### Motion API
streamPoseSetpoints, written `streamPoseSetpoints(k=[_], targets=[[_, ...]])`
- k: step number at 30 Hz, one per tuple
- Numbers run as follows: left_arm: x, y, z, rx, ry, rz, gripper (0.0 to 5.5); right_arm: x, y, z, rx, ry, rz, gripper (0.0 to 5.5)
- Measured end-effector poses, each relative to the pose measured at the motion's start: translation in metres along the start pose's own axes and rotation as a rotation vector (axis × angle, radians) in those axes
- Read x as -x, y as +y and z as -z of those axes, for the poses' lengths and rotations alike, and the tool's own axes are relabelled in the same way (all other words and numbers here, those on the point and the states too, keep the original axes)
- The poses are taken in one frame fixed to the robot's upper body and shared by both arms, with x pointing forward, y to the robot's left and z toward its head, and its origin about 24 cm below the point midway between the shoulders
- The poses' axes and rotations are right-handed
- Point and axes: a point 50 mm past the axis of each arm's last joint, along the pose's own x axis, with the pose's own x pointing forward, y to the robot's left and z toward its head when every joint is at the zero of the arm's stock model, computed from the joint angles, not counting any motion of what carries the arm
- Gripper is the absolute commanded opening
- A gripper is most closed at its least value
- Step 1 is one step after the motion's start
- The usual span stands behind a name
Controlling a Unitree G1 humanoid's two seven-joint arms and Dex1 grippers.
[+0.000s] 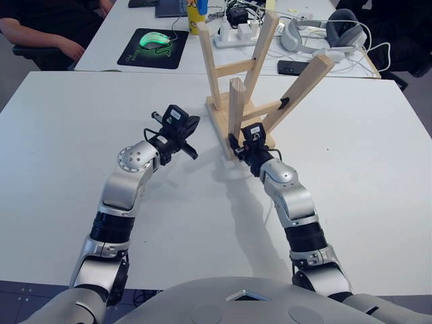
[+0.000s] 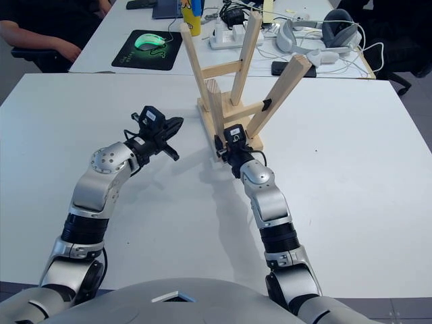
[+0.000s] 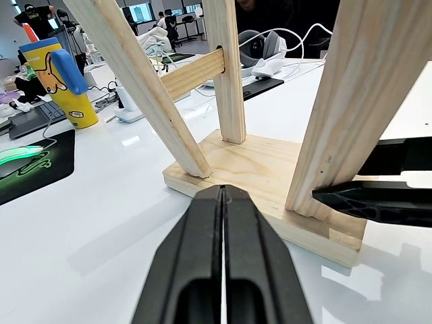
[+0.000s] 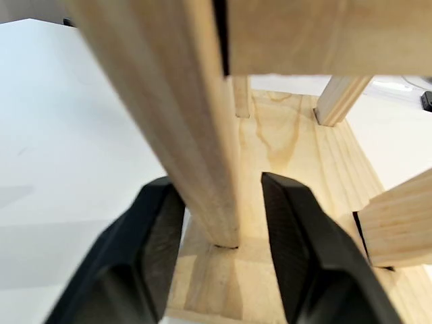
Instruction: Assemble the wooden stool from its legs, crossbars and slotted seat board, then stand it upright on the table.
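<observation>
The wooden stool [image 1: 219, 120] lies upside down on the white table, its seat board flat and its legs pointing up, joined by crossbars [image 1: 236, 67]. My right gripper [image 1: 235, 145] sits at the near edge of the seat board, open, with a finger on each side of the near leg [image 4: 196, 121] close to its base. A small gap shows beside one finger. My left gripper [image 1: 192, 152] hovers just left of the stool, shut with nothing in it, its fingertips [image 3: 221, 196] pointing at the seat board [image 3: 256, 162].
A second table behind holds a black mouse pad [image 1: 135, 54] with a green-lit mouse [image 1: 155, 40], a yellow bottle [image 1: 196, 17], a power strip, a phone [image 1: 291, 67] and headphones [image 1: 337, 27]. Bare white tabletop [image 1: 67, 135] lies on both sides of the stool.
</observation>
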Motion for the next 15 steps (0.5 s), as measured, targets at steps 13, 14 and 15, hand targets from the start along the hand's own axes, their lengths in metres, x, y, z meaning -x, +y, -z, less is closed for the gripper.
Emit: streamPoseSetpoints(k=[13, 14, 15], targets=[[0.006, 0.015, 0.000, -0.037, -0.004, -0.023, 0.00, 0.018, -0.022, 0.007, 0.060, 0.012, -0.233, 1.08], [0.009, 0.019, -0.001, -0.052, -0.004, -0.023, 0.00, 0.026, -0.027, 0.008, 0.059, 0.021, -0.284, 1.07], [0.012, 0.023, -0.003, -0.066, -0.002, -0.018, 0.00, 0.034, -0.033, 0.009, 0.057, 0.033, -0.334, 1.07]])
